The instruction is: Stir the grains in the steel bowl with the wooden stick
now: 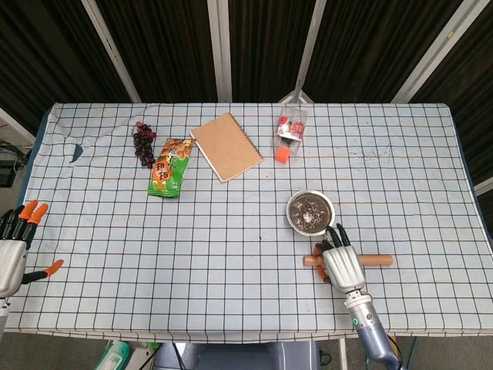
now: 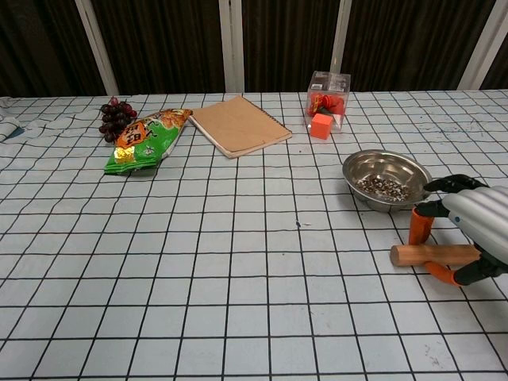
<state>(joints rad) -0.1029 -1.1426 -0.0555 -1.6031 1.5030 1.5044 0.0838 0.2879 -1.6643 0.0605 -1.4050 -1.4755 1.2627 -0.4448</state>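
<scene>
- right hand [image 1: 342, 265] low at the table, palm down, orange-tipped fingers [image 2: 418, 225] curled either side of the wooden stick [image 2: 432, 254], straddling it; full grip not clear
- right forearm runs back toward the near edge
- left hand [image 1: 14, 248] off the left edge, fingers spread, holding nothing

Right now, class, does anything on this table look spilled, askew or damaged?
Nothing spilled: the grains stay inside the steel bowl. Only the tablecloth looks odd, rumpled with a dark mark at its far left corner.
</scene>
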